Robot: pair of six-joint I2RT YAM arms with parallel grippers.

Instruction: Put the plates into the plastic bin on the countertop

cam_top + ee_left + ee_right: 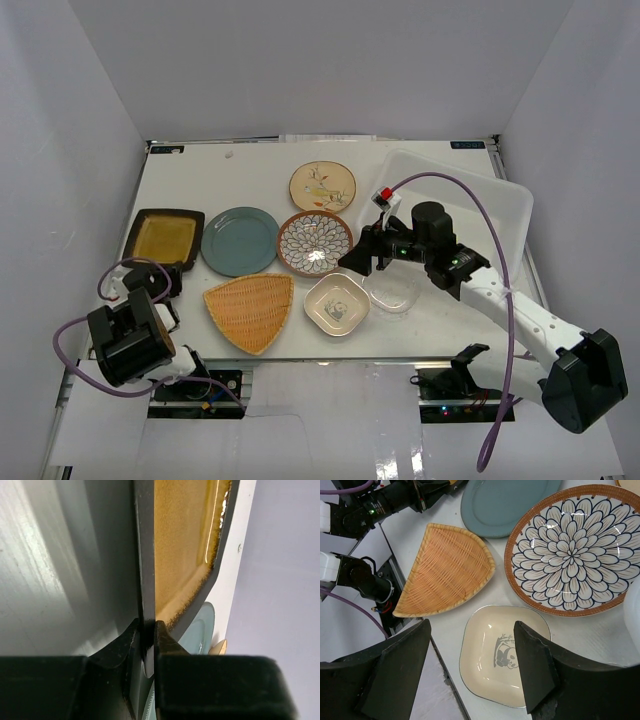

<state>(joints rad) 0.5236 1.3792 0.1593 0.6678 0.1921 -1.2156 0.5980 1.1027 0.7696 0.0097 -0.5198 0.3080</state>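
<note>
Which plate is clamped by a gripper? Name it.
The yellow square plate: the left gripper is shut on its black rim. The right gripper is open, holding nothing.

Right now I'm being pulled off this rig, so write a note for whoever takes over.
Left gripper: shut on the black rim of the yellow square plate.
Right gripper: open, over the small white square plate.
Teal plate, bird plate, petal plate, woven plate and glass dish lie on the countertop, outside the plastic bin.
Done: no plate binned yet.
Left: all seven.
</note>
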